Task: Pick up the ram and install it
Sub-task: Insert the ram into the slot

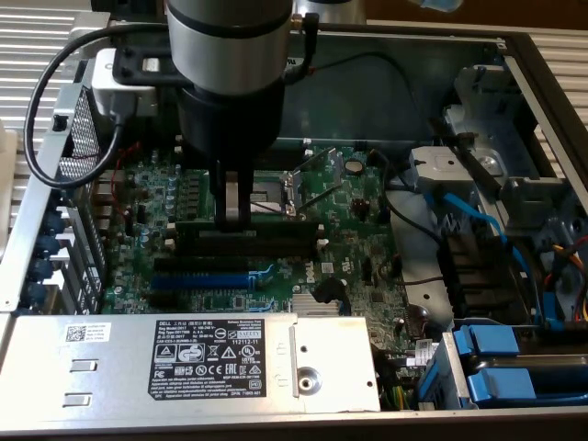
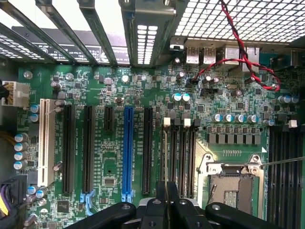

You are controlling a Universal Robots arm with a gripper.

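Observation:
The ram [image 1: 276, 230] is a long thin stick with a green edge and dark chips. It stands on edge along the black memory slots [image 1: 239, 250], beside the CPU socket [image 1: 276, 188]. My gripper [image 1: 231, 216] comes straight down from the arm and is shut on the ram's top edge near its middle. In the wrist view the ram [image 2: 166, 152] shows edge-on as a thin line over one slot with a white end clip, running into my closed gripper [image 2: 167, 195]. I cannot tell how deep it sits in the slot.
The motherboard [image 1: 358, 239] lies in an open computer case. A blue slot [image 1: 197, 278] and black slots lie nearer the labelled metal box [image 1: 184, 358]. Blue drive caddies [image 1: 505, 367] and cables [image 1: 478, 220] fill the exterior view's right. A red wire [image 2: 238, 57] loops near the rear ports.

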